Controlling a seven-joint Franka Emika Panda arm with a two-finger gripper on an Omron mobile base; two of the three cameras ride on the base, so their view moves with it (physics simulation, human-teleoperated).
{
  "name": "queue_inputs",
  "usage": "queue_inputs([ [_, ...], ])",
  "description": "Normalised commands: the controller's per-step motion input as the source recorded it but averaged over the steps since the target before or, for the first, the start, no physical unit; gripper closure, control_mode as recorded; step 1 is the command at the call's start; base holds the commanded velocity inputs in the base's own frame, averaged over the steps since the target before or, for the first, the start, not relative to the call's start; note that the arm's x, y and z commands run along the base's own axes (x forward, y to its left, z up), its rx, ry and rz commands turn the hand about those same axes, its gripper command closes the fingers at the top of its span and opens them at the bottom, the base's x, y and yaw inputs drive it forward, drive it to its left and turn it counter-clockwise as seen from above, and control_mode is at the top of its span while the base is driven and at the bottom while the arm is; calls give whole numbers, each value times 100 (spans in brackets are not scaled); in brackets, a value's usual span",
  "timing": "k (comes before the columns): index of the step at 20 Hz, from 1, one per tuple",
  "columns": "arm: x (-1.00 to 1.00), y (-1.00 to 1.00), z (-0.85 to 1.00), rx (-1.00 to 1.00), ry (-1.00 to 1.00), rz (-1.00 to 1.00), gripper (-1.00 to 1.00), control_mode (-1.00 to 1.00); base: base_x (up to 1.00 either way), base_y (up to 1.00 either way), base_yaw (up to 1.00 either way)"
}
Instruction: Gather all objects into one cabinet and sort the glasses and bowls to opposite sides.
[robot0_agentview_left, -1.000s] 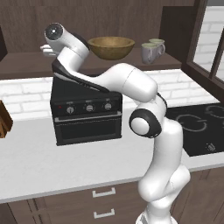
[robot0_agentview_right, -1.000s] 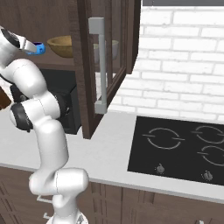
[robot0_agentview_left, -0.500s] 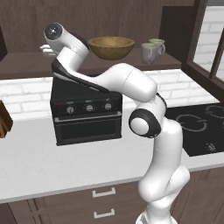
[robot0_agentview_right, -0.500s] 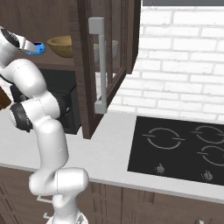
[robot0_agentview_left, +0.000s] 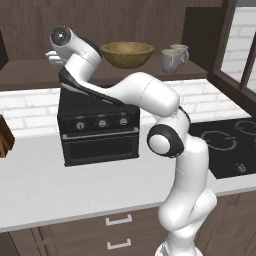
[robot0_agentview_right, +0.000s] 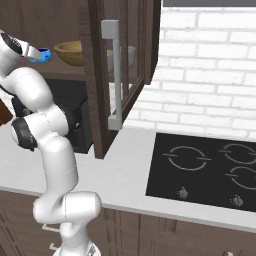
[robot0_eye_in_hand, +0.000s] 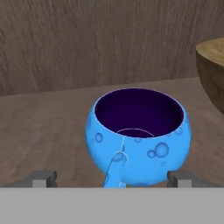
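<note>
The pincer (robot0_eye_in_hand: 111, 178) stands with its jaws wide apart, one grey fingertip (robot0_eye_in_hand: 41, 178) to each side of the small blue bowl (robot0_eye_in_hand: 138, 138), which sits upright on the cabinet shelf (robot0_eye_in_hand: 43, 127) between them; a gap shows on one side, so nothing is clamped. The bowl has a dark purple inside and a small blue handle that points back toward the hand. The arm (robot0_agentview_left: 145, 95) rises from the base, bends at a dark elbow joint in front of the counter, and reaches up and across to the shelf, its wrist (robot0_agentview_left: 67, 40) turned so the hand points in along the planks toward the cabinet's back wall. Just beside the pincer, on the side away from the shelf's end, stands the wide wooden bowl (robot0_agentview_left: 127, 53) (in the hand view its rim shows at the edge); the blue bowl (robot0_agentview_right: 42, 54) is near it but apart. Well beyond the wooden bowl, farther along the same shelf, the two pale mugs (robot0_agentview_left: 174, 57) stand close together. Below the hand a black oven (robot0_agentview_left: 100, 130) sits on the white counter (robot0_agentview_left: 45, 185), under the shelf. The glass-paned cabinet door (robot0_agentview_right: 117, 75) hangs open out past the mugs, with a black cooktop (robot0_agentview_right: 205, 170) set into the counter beyond it.
</note>
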Motion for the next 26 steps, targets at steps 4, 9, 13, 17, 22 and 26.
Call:
queue_inputs([
  [4, 0, 0, 0, 0, 0, 0, 100, -100, 0, 0, 0],
  [9, 0, 0, 0, 0, 0, 0, 100, -100, 0, 0, 0],
  [13, 0, 0, 0, 0, 0, 0, 100, -100, 0, 0, 0],
  [17, 0, 0, 0, 0, 0, 0, 100, -100, 0, 0, 0],
  [22, -1, 0, 0, 0, 0, 0, 100, -100, 0, 0, 0],
  [26, -36, -4, 0, 0, -2, 0, 100, -100, 0, 0, 0],
])
